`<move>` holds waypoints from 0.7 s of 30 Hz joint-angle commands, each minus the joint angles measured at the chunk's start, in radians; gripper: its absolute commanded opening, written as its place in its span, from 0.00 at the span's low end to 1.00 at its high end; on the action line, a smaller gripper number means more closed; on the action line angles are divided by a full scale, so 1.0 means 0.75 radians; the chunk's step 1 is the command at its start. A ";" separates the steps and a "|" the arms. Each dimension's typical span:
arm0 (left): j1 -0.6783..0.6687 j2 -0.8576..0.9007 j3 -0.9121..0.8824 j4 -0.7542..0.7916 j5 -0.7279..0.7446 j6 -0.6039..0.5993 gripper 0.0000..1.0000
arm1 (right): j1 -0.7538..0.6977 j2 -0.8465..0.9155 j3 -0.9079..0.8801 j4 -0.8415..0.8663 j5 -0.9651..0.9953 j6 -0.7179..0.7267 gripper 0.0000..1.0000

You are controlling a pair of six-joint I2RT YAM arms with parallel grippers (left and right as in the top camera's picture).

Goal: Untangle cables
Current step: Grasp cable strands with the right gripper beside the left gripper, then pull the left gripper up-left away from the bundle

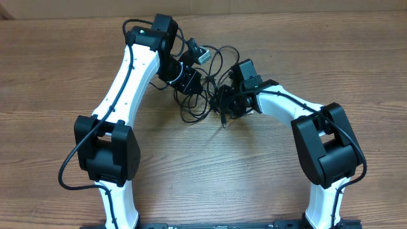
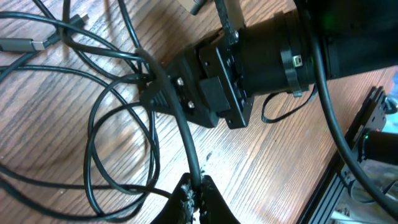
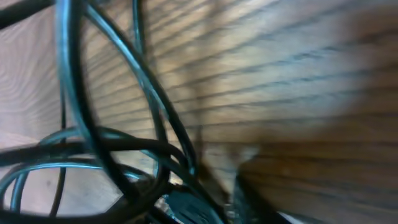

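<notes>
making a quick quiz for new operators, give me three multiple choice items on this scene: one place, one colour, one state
1. Where are the cables? A) far middle of the table, between left gripper and right gripper B) by the arm bases C) off the table
2. Cable colour? A) white B) black C) red
3. The left gripper is A) wide open B) out of view C) shut on a cable
A: overhead shows the tangle there. B: the cables look black. C: left wrist view shows fingertips pinching one.
</notes>
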 commanded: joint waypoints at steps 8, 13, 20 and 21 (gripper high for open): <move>0.102 -0.186 0.122 -0.005 0.045 -0.262 0.04 | -0.006 0.034 -0.010 -0.046 0.128 0.054 0.08; 0.195 -0.307 0.145 0.045 0.045 -0.443 0.04 | -0.025 0.034 -0.010 -0.066 0.127 0.055 0.04; 0.348 -0.422 0.145 0.072 0.076 -0.659 0.04 | -0.087 0.034 -0.010 -0.107 0.100 0.055 0.04; 0.372 -0.431 0.145 0.077 0.116 -0.659 0.04 | -0.099 0.034 -0.010 -0.115 0.090 0.055 0.04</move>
